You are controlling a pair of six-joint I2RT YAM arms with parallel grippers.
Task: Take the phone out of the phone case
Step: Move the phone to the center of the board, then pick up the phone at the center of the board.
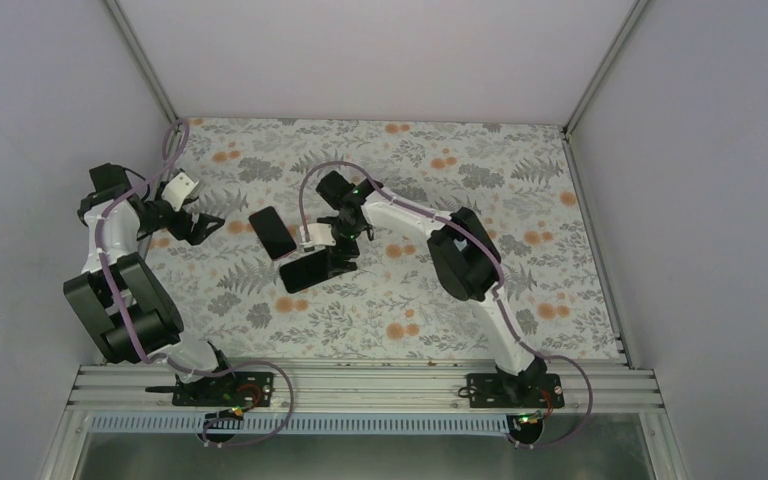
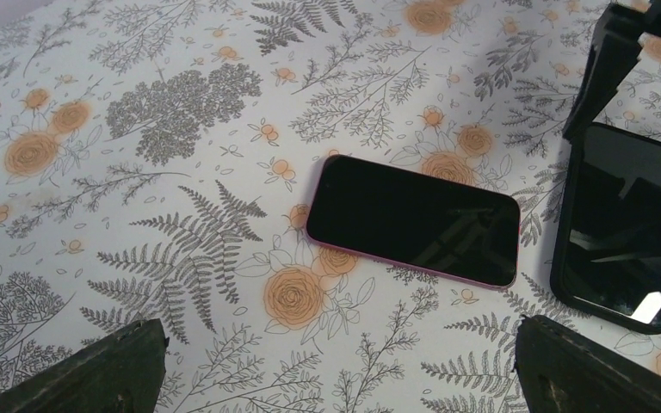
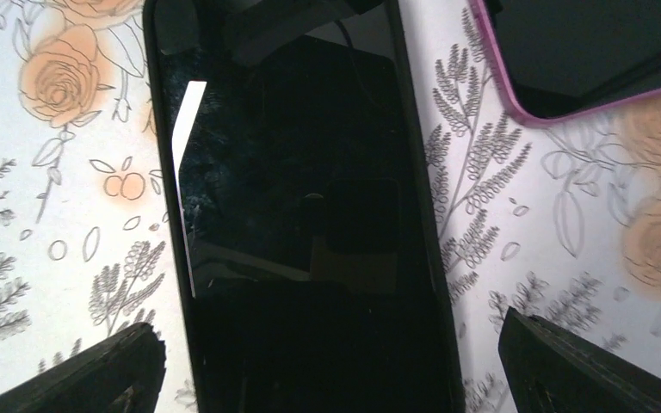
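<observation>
Right tool (image 3: pixel 329 331), left tool (image 2: pixel 337 327): wide, empty; black glossy phone case (image 3: pixel 301 215), if clipped, may skid into pink-rimmed phone (image 3: pixel 585 60), upper right.

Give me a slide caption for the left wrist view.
Pink-edged phone lies flat on floral table, apart from black case at right.

White-shelled left arm (image 1: pixel 100 242) and right arm (image 1: pixel 406 212), bulky black joints (image 1: pixel 465 262), mauve cables (image 1: pixel 303 200), black base plates (image 1: pixel 485 388)
</observation>
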